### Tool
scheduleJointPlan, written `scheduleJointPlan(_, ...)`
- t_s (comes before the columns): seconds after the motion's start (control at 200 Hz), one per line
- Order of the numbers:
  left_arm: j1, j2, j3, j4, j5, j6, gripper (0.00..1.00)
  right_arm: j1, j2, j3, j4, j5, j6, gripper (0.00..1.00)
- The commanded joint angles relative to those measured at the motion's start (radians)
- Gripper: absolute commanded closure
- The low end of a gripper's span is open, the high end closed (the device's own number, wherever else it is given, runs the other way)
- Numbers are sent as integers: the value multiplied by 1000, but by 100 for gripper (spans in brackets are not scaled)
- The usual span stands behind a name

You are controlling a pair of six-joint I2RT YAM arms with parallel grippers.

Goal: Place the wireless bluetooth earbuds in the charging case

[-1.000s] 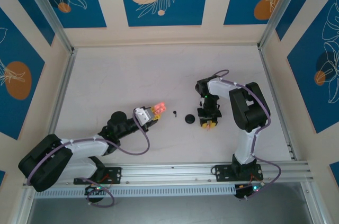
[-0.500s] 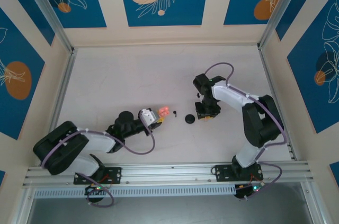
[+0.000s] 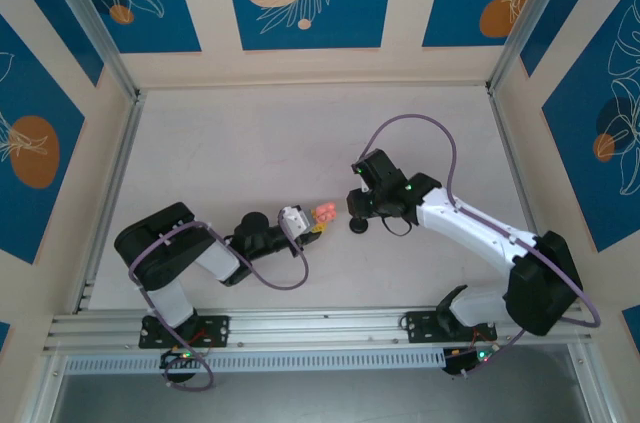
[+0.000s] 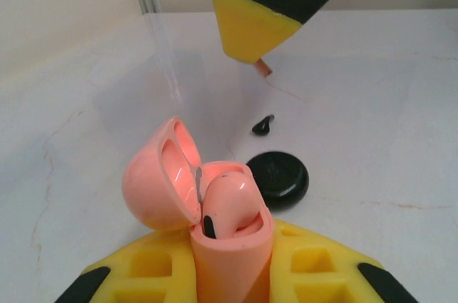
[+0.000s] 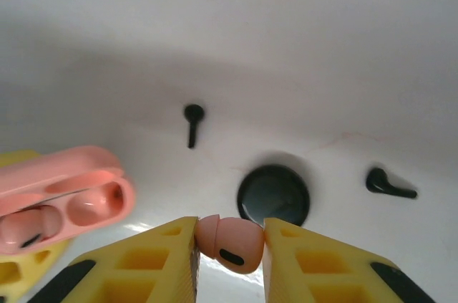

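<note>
open charging case, pink earbud, black disc

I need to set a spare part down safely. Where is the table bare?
Bare: the far table to the back wall, and the strip by the right rail. Crowded: the middle, where left gripper, charging case, right gripper holding an earbud, and black disc cluster.

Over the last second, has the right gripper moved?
Yes. In the top view the right gripper has swung left: it was right of the black disc and now sits just beyond it, closer to the charging case.
</note>
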Motion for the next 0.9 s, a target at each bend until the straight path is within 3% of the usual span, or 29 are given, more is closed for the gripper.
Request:
scheduleJointPlan(0.0,-15,15,31,76,-10,-13,91,40,-77,-68,163,24,29,73)
scheduleJointPlan(0.28,-23,15,45,76,-10,-29,91,68,-180,-200,317,19,90,72)
scheduleJointPlan(0.89,-34,-35,44,76,-23,-84,91,73,-141,-217,435,-8,77,71)
